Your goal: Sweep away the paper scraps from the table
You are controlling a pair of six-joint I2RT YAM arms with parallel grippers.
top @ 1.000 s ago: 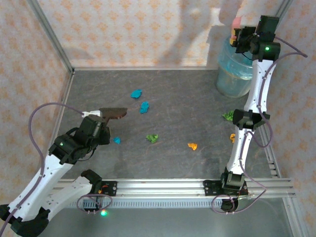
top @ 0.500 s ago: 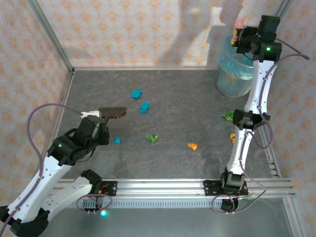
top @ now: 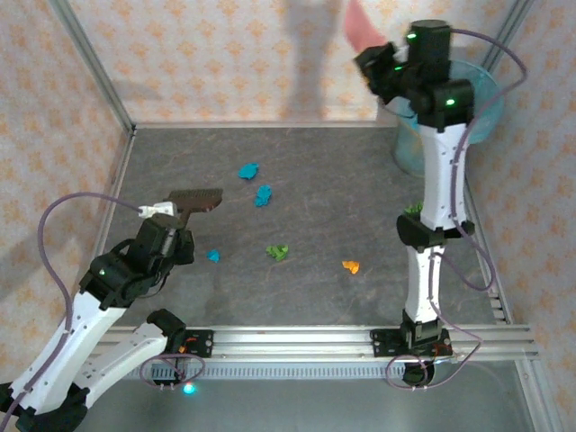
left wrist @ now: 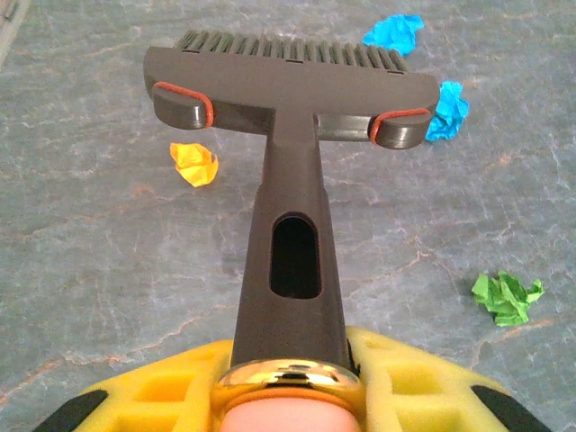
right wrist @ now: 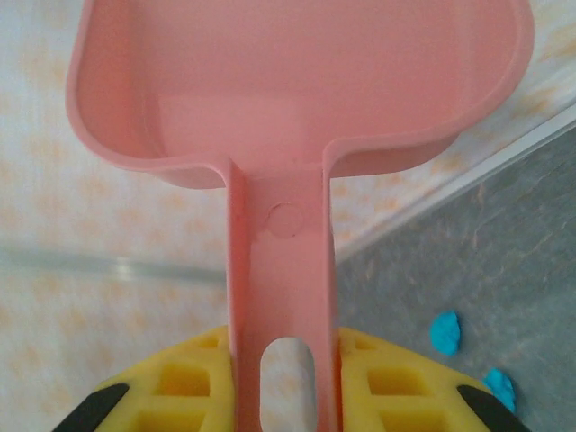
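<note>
The left fingers clench the brush handle, its head toward the blue, green and orange paper scraps strewn over the worktop. The right fingers grip the pink dustpan, held high by the back wall

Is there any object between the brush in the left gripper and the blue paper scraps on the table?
Nothing visible stands in the way. The left gripper holds the brush by its handle, and just bare table separates its bristles from the blue paper scraps ahead of it.
</note>
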